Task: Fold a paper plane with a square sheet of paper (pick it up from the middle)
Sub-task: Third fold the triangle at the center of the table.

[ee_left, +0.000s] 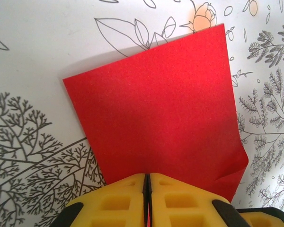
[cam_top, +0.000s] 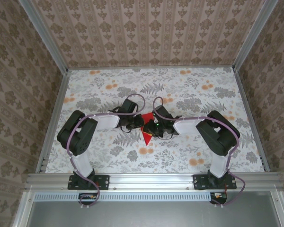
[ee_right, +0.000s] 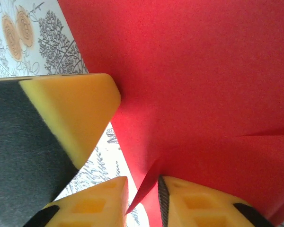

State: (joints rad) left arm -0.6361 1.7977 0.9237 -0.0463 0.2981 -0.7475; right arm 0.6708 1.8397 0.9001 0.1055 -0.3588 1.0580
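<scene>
The square sheet of paper [cam_top: 146, 135] lies near the middle of the table [cam_top: 203, 158], a little closer to the near edge than to the far one, between the two grippers. From above it is a bright red shape that narrows to a point aimed at the near edge. The left wrist view shows the paper [ee_left: 161, 109] as plain, matt and unmarked. It lies mostly flat on the flower-printed table cover [ee_left: 38, 47], its far edges are straight, and there is a small crumpled fold at its lower right corner. The left gripper [cam_top: 135, 124] is over the paper: its yellow fingers [ee_left: 118, 198] are close together with only a thin red line between them. The right gripper [cam_top: 154, 128] meets the sheet from the other side. In the right wrist view its jaws [ee_right: 143, 182] stand slightly parted, with a raised edge of the paper [ee_right: 203, 80] running down into the gap, and a crease crosses the sheet on the right. A yellow and black finger of the left gripper [ee_right: 80, 109] touches the red surface at the left of that view.
</scene>
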